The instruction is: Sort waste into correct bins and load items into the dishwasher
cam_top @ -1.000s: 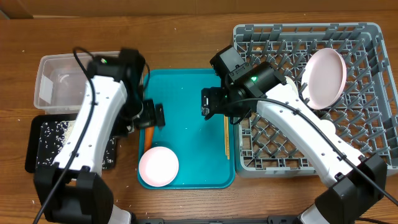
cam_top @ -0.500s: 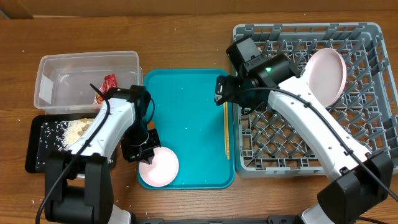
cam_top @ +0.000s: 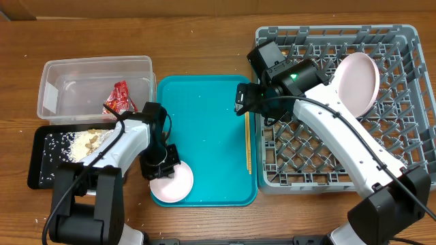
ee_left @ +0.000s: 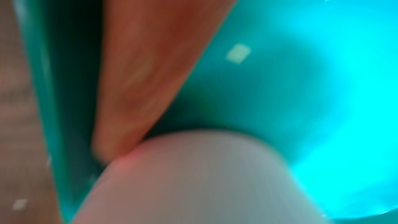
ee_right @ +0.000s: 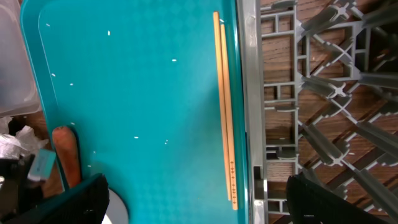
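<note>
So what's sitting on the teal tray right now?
Wooden chopsticks along its right edge, a pale pink plate in the near left corner, and a carrot by the left wall. From overhead, the left arm hides the carrot and part of the plate.

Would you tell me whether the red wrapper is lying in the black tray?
No, the red wrapper lies inside the clear tub, not in the black tray beside it.

The left arm (cam_top: pixel 112 146) is folded back tight on itself, its wrist bent steeply down, and the left gripper (cam_top: pixel 161 167) under it has its jaws closed. The right arm (cam_top: pixel 340 136) stretches long behind the right gripper (ee_right: pixel 196 202), which faces downward with its fingers (ee_right: pixel 87 199) spread wide.
</note>
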{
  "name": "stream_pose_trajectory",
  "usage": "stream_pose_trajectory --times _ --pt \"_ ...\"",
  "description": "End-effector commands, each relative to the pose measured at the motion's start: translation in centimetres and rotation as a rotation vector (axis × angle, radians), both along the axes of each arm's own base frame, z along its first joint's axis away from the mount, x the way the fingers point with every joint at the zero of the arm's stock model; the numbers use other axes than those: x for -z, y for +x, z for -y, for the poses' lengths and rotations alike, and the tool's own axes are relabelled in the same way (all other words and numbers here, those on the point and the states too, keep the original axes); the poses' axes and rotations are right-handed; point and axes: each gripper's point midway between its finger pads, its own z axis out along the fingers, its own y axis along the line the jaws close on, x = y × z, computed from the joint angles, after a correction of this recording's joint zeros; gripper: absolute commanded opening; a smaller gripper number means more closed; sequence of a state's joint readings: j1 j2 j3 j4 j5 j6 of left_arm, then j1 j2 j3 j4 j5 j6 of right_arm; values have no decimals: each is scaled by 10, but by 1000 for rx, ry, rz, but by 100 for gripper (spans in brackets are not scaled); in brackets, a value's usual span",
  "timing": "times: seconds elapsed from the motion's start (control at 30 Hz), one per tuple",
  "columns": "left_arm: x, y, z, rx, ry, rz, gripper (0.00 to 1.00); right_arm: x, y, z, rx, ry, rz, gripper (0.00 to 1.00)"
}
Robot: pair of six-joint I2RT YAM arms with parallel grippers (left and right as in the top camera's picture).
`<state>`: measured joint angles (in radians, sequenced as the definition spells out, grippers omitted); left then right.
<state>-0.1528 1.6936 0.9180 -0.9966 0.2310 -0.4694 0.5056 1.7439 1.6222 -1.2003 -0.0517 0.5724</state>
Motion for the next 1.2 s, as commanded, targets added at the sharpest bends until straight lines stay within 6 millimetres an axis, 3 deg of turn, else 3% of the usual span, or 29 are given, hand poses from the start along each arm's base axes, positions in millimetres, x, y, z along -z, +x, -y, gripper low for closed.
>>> stream_pose_trajectory --times 0.0,0.23,0.4,0.5,0.67,0.73,0.87,0.97,1.07,1.17 --pt "-5 30 7 -8 -34 103 4 2 0 0 2 -6 -2 93" --pt "-41 101 21 27 -87 343 4 3 -3 1 2 -13 -13 93" --pt "-86 125 28 104 -123 419 4 3 -4 1 1 -13 -16 94" --pt "-114 127 29 146 -123 424 4 2 -5 -3 -12 3 -22 94" --pt "-148 122 15 154 -46 401 5 -2 -24 -50 -215 173 -57 85" --pt "-155 119 6 157 7 390 11 6 -29 -59 -241 153 -61 85" --pt "-150 101 -9 167 83 309 15 20 -23 -53 -145 72 -60 85" --pt "-144 91 -18 168 128 262 16 22 -31 -73 -180 184 -100 78" --pt "-142 95 -18 163 128 277 27 40 -49 -88 -214 219 -148 64" --pt "-143 101 -16 152 123 302 41 67 -66 -98 -181 225 -185 61"
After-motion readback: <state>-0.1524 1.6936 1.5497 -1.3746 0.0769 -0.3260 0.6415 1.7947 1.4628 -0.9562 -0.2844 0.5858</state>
